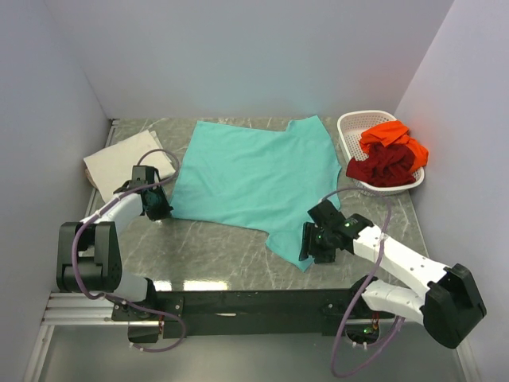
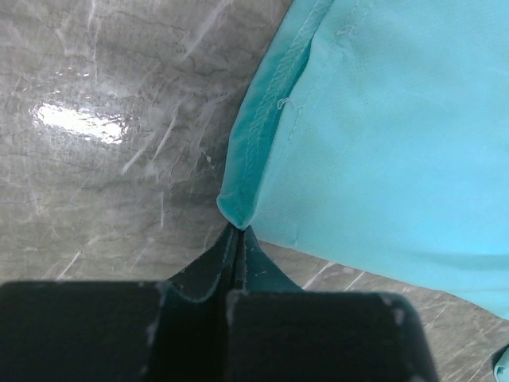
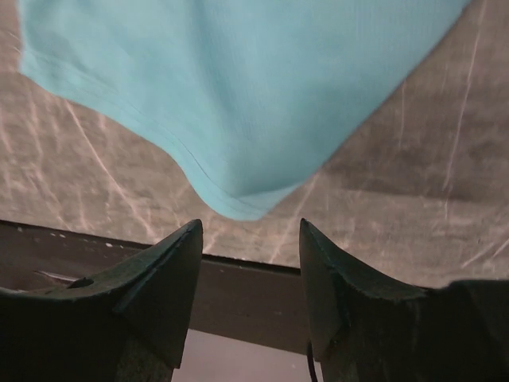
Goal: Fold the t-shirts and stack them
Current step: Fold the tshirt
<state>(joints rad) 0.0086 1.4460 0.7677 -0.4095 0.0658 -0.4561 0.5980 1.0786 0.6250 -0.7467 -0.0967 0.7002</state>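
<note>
1. Teal t-shirt (image 1: 250,175) lies spread flat across the middle of the worktop (image 1: 215,255), its far hem close to the back wall and one near-right corner reaching down toward the front edge.
2. Open room: a bare strip of marbled surface runs between the shirt's near hem and the front edge – widest at the left and centre. Walls close in the left, back and right sides.
3. At the left rear, a folded cream t-shirt (image 1: 127,159) sits at the worktop's left edge, just beside the teal one but apart from it.
4. At the right rear, a white lattice basket (image 1: 350,127) holds an orange t-shirt (image 1: 394,137) bunched on top of a dark red t-shirt (image 1: 382,167); the basket's left rim is near the teal shirt's right edge.
5. Left pincer (image 1: 161,213) is at the teal shirt's near-left corner, jaws pressed together with the hemmed corner tip pinched between them.
6. Right pincer (image 1: 308,247) is low at the near-right corner – jaws wide apart, gripping nothing; the cloth's pointed tip lies just ahead of the gap, just short of the front edge.
</note>
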